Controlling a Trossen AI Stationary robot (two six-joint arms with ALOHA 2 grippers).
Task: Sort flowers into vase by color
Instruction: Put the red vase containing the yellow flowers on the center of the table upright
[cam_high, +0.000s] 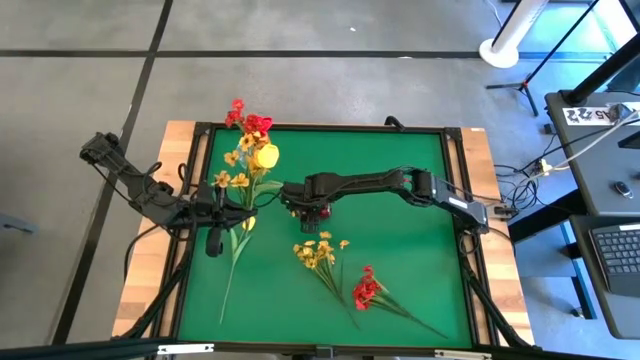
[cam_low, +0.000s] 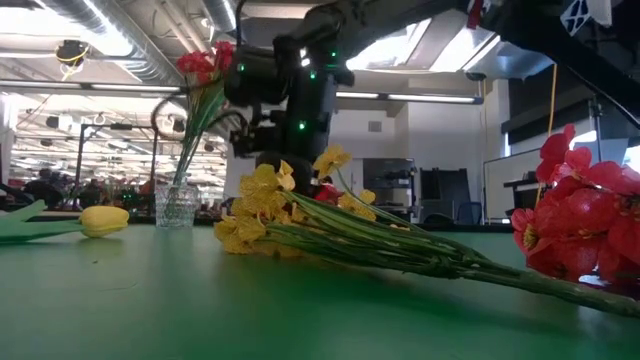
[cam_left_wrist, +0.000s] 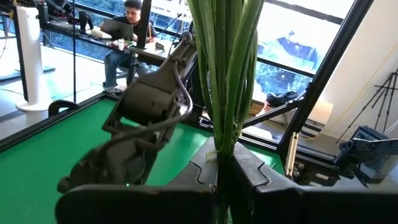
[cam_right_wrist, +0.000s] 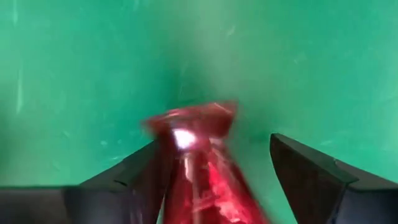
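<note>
From above, the left gripper (cam_high: 213, 215) clenches stems of yellow flowers (cam_high: 250, 160) near the bench's (cam_high: 400, 200) left edge, blooms toward the far edge. The right gripper (cam_high: 316, 212) hovers mid-bench. Its wrist view shows fingers (cam_right_wrist: 134, 177) spread around a glossy red thing (cam_right_wrist: 199, 162), blurred.

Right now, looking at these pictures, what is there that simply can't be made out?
- Right wrist view: the glossy red thing between the right end effector's spread fingers is blurred; I cannot tell whether it is a bud or something else.
- Left wrist view: the long green stems clamped in the left end effector run off the top edge, so their blossoms are unseen.
- Low view: the bushy red blossom spray is cut off by the right edge.
</note>
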